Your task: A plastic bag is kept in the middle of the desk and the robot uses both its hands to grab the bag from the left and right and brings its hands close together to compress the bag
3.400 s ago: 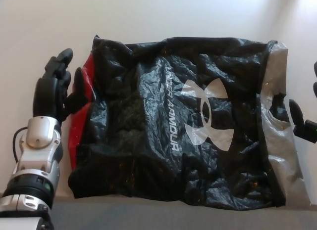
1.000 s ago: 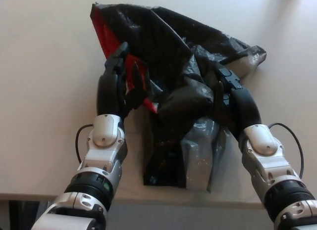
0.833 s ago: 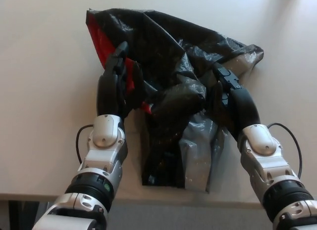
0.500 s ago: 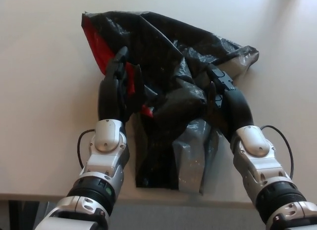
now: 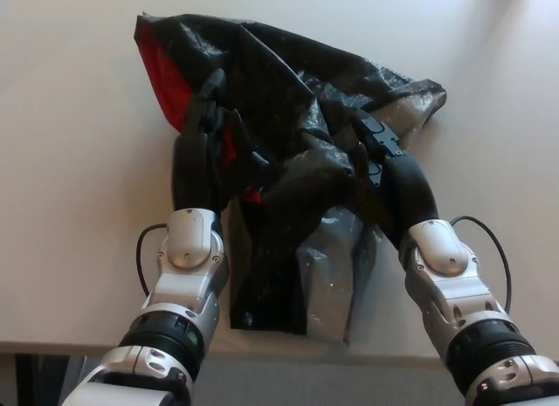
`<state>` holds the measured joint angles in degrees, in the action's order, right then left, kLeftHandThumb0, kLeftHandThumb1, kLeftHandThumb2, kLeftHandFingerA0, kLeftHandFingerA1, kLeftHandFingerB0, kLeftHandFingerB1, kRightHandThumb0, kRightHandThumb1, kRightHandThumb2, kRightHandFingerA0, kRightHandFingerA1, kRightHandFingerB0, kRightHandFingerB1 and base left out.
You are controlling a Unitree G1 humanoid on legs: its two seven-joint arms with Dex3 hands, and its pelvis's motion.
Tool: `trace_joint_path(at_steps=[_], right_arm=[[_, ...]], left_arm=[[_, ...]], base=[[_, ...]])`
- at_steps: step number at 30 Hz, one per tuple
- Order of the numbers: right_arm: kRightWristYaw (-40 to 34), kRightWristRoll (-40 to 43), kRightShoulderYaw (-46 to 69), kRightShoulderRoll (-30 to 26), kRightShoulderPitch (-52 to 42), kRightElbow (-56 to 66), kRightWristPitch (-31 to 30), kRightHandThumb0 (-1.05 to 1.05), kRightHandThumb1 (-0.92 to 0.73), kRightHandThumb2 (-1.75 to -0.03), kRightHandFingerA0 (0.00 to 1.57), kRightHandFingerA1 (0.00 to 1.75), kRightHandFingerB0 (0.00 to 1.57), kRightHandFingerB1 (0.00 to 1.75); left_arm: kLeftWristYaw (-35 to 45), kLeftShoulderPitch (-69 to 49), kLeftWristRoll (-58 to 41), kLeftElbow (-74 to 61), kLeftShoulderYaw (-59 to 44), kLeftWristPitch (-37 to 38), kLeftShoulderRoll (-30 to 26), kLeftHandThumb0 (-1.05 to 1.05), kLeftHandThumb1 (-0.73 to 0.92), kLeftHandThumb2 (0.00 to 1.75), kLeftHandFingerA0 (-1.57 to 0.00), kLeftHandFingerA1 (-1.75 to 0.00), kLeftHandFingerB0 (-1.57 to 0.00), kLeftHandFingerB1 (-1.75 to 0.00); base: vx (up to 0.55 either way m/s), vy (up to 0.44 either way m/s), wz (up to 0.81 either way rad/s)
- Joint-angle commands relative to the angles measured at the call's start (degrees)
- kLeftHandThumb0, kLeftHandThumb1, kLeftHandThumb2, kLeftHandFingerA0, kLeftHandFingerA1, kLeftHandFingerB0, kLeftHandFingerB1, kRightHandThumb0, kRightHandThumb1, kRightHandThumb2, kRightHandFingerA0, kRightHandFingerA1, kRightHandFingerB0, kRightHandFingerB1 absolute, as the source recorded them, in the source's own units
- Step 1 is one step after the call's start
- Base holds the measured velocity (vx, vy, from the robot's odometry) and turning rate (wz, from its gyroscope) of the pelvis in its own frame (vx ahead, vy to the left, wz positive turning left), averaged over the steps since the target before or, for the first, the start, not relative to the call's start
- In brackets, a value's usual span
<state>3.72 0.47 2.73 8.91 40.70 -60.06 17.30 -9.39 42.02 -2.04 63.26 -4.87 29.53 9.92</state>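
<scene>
Bright, even light; soft glare on desk [image 5: 70, 161], sharp focus, faint shadows.

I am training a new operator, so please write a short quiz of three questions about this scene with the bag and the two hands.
1. True or false: the bag lies flat and spread out on the desk.
2. Which colour shows beside the left hand? A) red B) green C) yellow
3. Fill in: the right hand presses the bag from the ____ side.

Key: 1 false; 2 A; 3 right.
</scene>
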Motion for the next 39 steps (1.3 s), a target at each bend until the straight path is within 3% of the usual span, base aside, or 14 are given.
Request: trace_joint_path(at_steps=[1,2,3,6,7,13,14,22,23,25,28,29,32,39], right_arm=[[1.05,0.04,-0.4,0.05,0.75,0.87,2.08,-0.84,-0.87,-1.24,0.0,0.17,0.0,0.13],[1.05,-0.98,-1.22,-0.38,0.75,0.77,3.05,-0.84,-0.87,-1.24,0.0,0.17,0.0,0.14],[0.45,-3.08,-2.95,-1.28,0.61,1.19,3.75,-0.86,-0.92,-0.82,0.0,0.21,0.0,0.22],[1.26,-5.04,-5.53,-2.68,0.37,1.56,7.81,-0.81,-0.92,-0.82,0.01,0.23,0.03,0.23],[1.03,-6.13,-6.64,-3.02,0.53,1.84,9.51,-0.82,-0.87,-1.21,0.0,0.19,0.13,0.22],[0.47,-8.01,-10.7,-3.07,1.19,5.31,9.83,-0.87,-0.87,-0.87,0.07,0.28,0.1,0.21],[0.87,-7.63,-10.87,-3.11,0.74,6.27,10.06,-0.8,-0.86,-1.2,0.0,0.34,0.14,0.26],[5.16,-5.37,-12.04,-2.2,-0.97,11.76,9.3,-0.8,-0.81,-1.19,0.0,0.37,0.12,0.25],[5.65,-4.99,-12.07,-1.84,-1.37,12.8,8.88,-0.82,-0.82,-1.19,0.0,0.37,0.13,0.26],[5.91,-4.37,-12.16,-0.81,-2.16,15.07,8.54,-0.86,-0.81,-1.19,0.04,0.42,0.14,0.29],[7.2,-3.45,-11.95,-0.11,-2.81,16.15,8.97,-0.84,-0.8,-1.18,0.02,0.42,0.12,0.28],[7.66,-3.11,-11.85,0.12,-3.1,16.82,8.37,-0.86,-0.82,-1.19,0.03,0.42,0.13,0.26],[8.79,-1.97,-11.37,0.93,-3.62,17.73,7.08,-0.86,-0.82,-1.2,0.03,0.4,0.11,0.22],[9.08,-1.96,-10.79,1.8,-3.33,16.2,7.67,-0.89,-0.85,-1.21,0.02,0.41,0.14,0.2]], left_arm=[[2.35,-0.14,-1.4,-0.74,-1.0,1.28,0.94,-0.72,0.92,0.86,0.0,-0.2,-0.04,-0.24],[5.23,-0.36,-3.3,-1.03,-1.97,1.07,1.29,-0.74,0.92,1.26,0.0,-0.17,-0.03,-0.2],[6.9,-0.12,-6.04,-1.21,-3.94,-1.16,1.9,-0.79,0.88,1.16,0.0,-0.03,-0.05,-0.13],[9.28,0.06,-7.76,0.25,-6.46,-2.27,1.93,-0.72,0.89,1.19,0.0,-0.07,0.0,-0.13],[8.01,0.05,-6.62,0.78,-6.15,-2.7,1.49,-0.68,0.91,1.22,0.0,-0.11,0.0,-0.17],[6.71,-0.62,-4.64,2.39,-5.48,-4.56,1.07,-0.78,0.83,1.03,0.0,-0.04,0.0,-0.04],[6.79,-0.49,-4.16,2.56,-5.22,-4.42,0.59,-0.77,0.83,1.05,0.0,-0.03,0.0,-0.05],[6.41,-0.56,-2.24,4.57,-3.78,-3.9,0.14,-0.79,0.88,1.18,0.0,-0.19,0.0,-0.17],[4.59,-0.22,-0.73,5.04,-2.55,-6.11,-0.14,-0.67,0.92,0.81,0.0,-0.18,-0.04,-0.22],[5.36,-0.95,0.74,4.11,-0.52,-6.44,0.26,-0.77,0.91,1.21,0.0,-0.18,0.0,-0.16],[5.81,-1.36,0.48,2.58,1.0,-8.39,0.95,-0.77,0.92,1.23,0.0,-0.17,0.0,-0.16],[4.7,-1.29,0.41,2.15,1.27,-8.8,1.59,-0.72,0.92,0.85,-0.03,-0.21,-0.11,-0.25],[2.03,-0.59,0.71,1.7,1.9,-8.62,3.58,-0.7,0.85,1.17,-0.03,-0.32,-0.1,-0.35],[-0.85,-0.11,2.49,1.5,4.8,-6.98,4.48,-0.71,0.85,1.14,-0.05,-0.34,-0.08,-0.33]], base=[[0.0,0.0,0.0],[0.0,0.0,0.0],[0.0,0.0,0.0],[0.0,0.0,0.0],[0.0,0.0,0.0],[0.0,0.0,0.0],[0.0,0.0,0.0],[0.0,0.0,0.0],[0.0,0.0,0.0],[0.0,0.0,0.0],[0.0,0.0,0.0],[0.0,0.0,0.0],[0.0,0.0,0.0],[0.0,0.0,0.0]])
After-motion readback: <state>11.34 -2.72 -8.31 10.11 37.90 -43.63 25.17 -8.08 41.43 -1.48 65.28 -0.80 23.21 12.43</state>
